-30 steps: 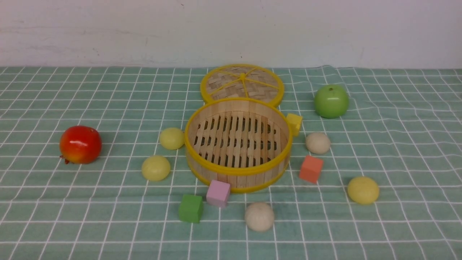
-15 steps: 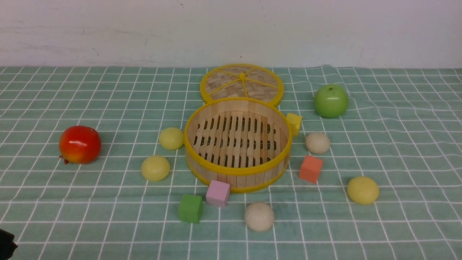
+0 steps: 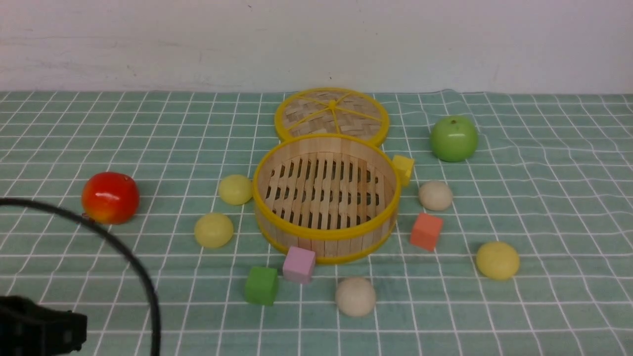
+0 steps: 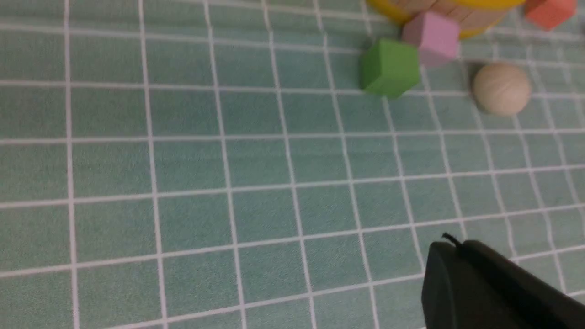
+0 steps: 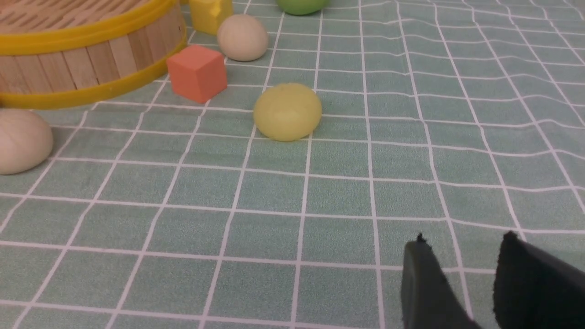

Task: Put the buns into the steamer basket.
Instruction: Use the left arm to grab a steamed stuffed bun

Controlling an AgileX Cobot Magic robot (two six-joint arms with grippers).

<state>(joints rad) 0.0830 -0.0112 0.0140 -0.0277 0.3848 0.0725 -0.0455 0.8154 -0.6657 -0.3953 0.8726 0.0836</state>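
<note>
- The left arm point(image 3: 34, 326) shows as a dark block in the bottom-left corner of the front view, low over the checked cloth point(image 3: 544, 207). A black cable point(image 3: 133, 262) arches above it and crosses just in front of the red apple point(image 3: 110, 197).
- In the left wrist view both dark fingers of the left gripper point(image 4: 480, 283) are in frame, over bare cloth. That gripper is closed.
- The right gripper point(image 5: 464, 242) sits low over the cloth. Its two dark fingertips are parted by a narrow gap and hold nothing.
- The steamer basket point(image 3: 324, 232) stands upright in the middle of the cloth, its slatted floor bare.
- All five buns lie on the cloth outside the steamer basket.
- The upper left yellow bun point(image 3: 236, 189) sits just beside the left wall, with the lower left yellow bun point(image 3: 213, 230) nearer the camera.
- The front beige bun point(image 3: 355, 296) lies before the front wall and the right beige bun point(image 3: 435, 195) near the right wall. The right yellow bun point(image 3: 497, 260) lies further right, ahead of the right gripper.
- The woven lid point(image 3: 331, 114) lies flat behind the basket, meeting its far rim.
- The yellow cube point(image 3: 403, 169) and the pink cube point(image 3: 299, 264) rest against the basket wall. The orange cube point(image 3: 426, 231) and the green cube point(image 3: 261, 285) stand near it.
- The green apple point(image 3: 453, 138) sits at the far right.
</note>
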